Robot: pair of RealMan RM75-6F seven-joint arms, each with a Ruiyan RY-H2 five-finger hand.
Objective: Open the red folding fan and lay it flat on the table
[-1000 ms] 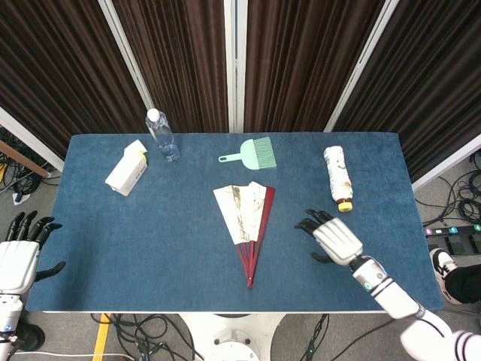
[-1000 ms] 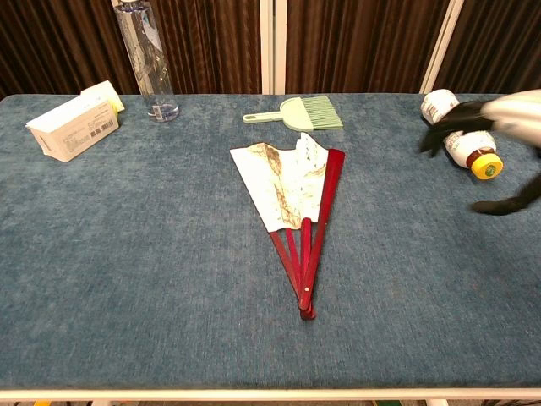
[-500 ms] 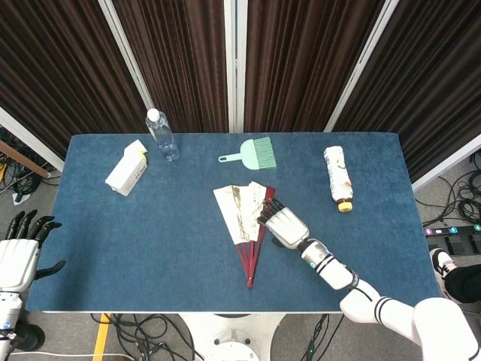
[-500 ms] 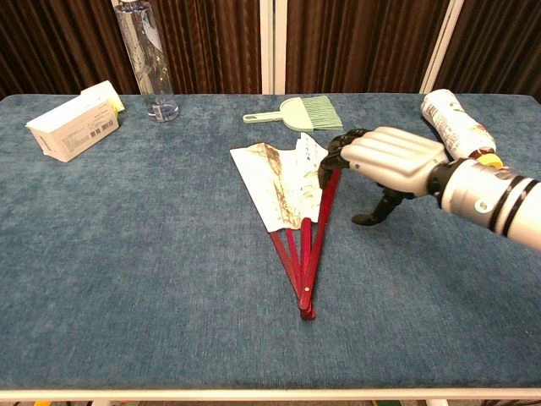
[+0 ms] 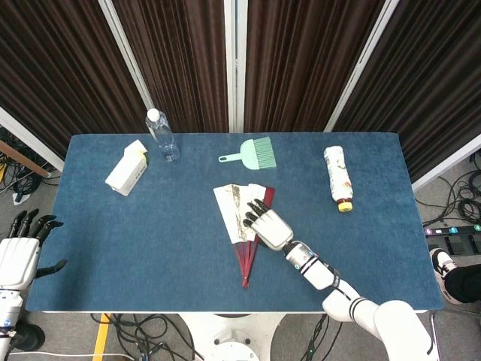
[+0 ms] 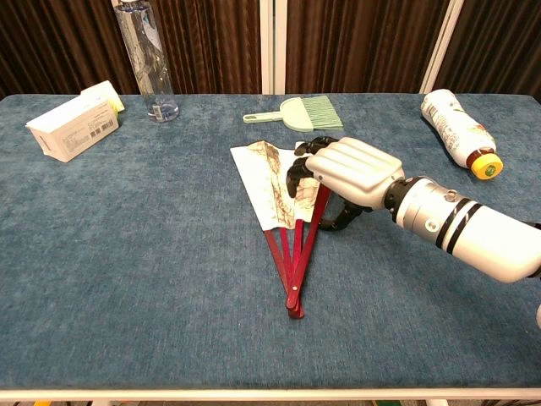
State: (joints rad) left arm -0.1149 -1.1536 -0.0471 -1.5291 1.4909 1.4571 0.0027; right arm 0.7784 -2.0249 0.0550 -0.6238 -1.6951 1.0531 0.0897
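Fan [image 5: 242, 218] lies partly unfolded at the centre of the blue table [image 5: 113, 233], pivot toward the near edge. Right hand [image 5: 266, 225] rests on its red ribs, fingers curved, gripping nothing. Left hand [image 5: 21, 252] hangs beyond the table's left edge, fingers spread.

A partly opened red fan [image 6: 283, 216] lies on the blue table [image 6: 127, 254], its cream leaf spread toward the far side and its red ribs meeting at a pivot near the front. The right hand [image 6: 342, 173] rests palm down on the fan's right edge, dark fingertips [image 6: 297, 176] on the leaf, the thumb down beside the outer rib. Behind the fan lies a green brush [image 6: 300, 112]. A clear bottle [image 6: 145, 59] stands at far left beside a white box [image 6: 74, 123] lying on its side. A white bottle with a yellow cap [image 6: 456, 131] lies at far right.
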